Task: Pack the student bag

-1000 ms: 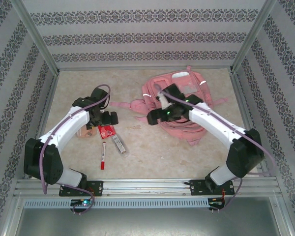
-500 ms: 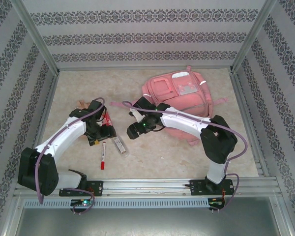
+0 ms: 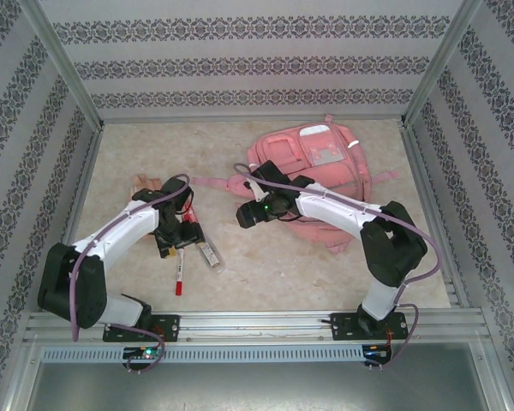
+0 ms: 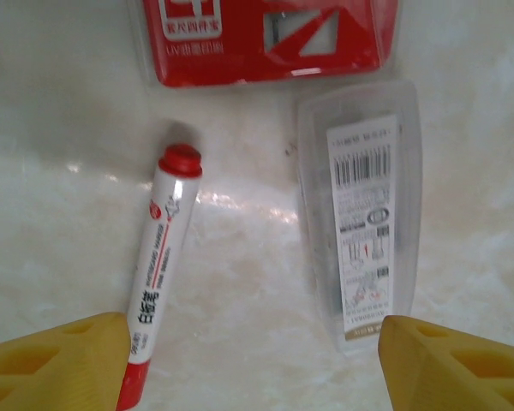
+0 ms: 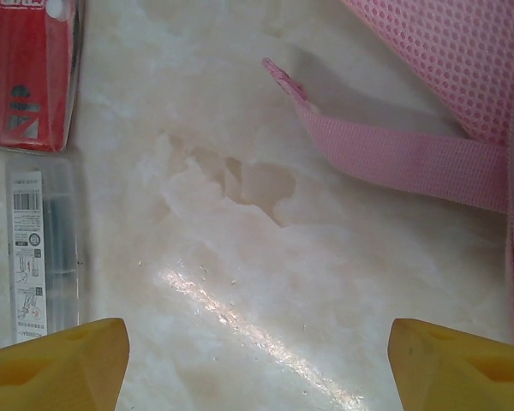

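The student bag [image 3: 317, 163], a big pink backpack, lies flat at the back right; its mesh side [image 5: 463, 51] and a strap [image 5: 394, 154] reach into the right wrist view. My right gripper [image 5: 257, 368] hangs open over bare table just left of the bag, nothing between its yellow fingers [image 5: 56, 364]. My left gripper [image 4: 253, 368] is open above a red-and-white marker [image 4: 163, 265] and a clear plastic case [image 4: 360, 231]. The marker's lower end lies below the left finger [image 4: 51, 364]. A red packet [image 4: 265, 38] lies just beyond them.
A peach pouch [image 3: 146, 182] lies at the far left behind the left arm. The marker [image 3: 180, 270] and clear case [image 3: 208, 254] sit near the table's front. Patterned walls close in the table at the back and sides.
My right gripper has swung left off the bag to the bare table beside it. My left gripper has come nearer, over the marker and clear case.
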### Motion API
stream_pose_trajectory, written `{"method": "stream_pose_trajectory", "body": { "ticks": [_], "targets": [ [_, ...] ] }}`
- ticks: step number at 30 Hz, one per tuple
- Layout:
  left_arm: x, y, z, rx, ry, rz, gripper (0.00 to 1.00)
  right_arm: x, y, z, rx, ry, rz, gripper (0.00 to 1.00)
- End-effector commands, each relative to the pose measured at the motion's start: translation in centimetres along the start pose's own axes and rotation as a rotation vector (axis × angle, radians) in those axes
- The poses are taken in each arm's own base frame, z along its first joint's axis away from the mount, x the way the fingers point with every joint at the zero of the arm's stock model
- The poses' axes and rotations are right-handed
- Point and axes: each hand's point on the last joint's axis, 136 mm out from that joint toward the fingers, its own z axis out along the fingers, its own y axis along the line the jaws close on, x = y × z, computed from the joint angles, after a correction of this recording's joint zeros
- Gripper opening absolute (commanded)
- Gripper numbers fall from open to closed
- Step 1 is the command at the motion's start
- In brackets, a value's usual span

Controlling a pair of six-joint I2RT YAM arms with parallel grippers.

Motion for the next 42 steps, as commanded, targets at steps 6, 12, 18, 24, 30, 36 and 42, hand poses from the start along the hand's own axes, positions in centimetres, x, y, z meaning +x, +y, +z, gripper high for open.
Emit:
{"method": "stream_pose_trajectory", "body": {
  "ticks": [6,12,18,24,30,36,42],
  "targets": [
    [-7.4,3.8,-2.2,-0.124,-0.202,-0.095,0.69,0.0,-0.2,-1.0,0.024,-0.040,-0.011,0.79],
    [-12.6,5.3,-2.0,-0.223,-0.232,-0.080,0.65,-0.3,0.1,-1.3,0.010,-0.045,-0.015,0.79],
    [-15.2,6.6,0.9,-0.242,-0.179,-0.114,0.51,-0.7,0.5,-1.7,-0.004,-0.055,-0.012,0.78],
    [-15.7,7.1,3.3,-0.238,-0.132,-0.113,0.46,-0.2,0.6,-1.9,-0.009,-0.054,-0.003,0.77],
    [-14.8,6.4,4.0,-0.172,-0.128,-0.087,0.23,0.0,0.6,-1.9,-0.011,-0.051,0.009,0.76],
    [-14.6,5.3,-1.0,-0.105,-0.230,-0.006,0.00,-1.2,1.7,-2.8,-0.059,-0.074,0.015,0.78],
    [-13.3,0.0,-7.0,0.200,-0.337,0.133,0.00,-4.9,3.5,-5.4,-0.264,-0.141,0.143,0.82]
  ]
}}
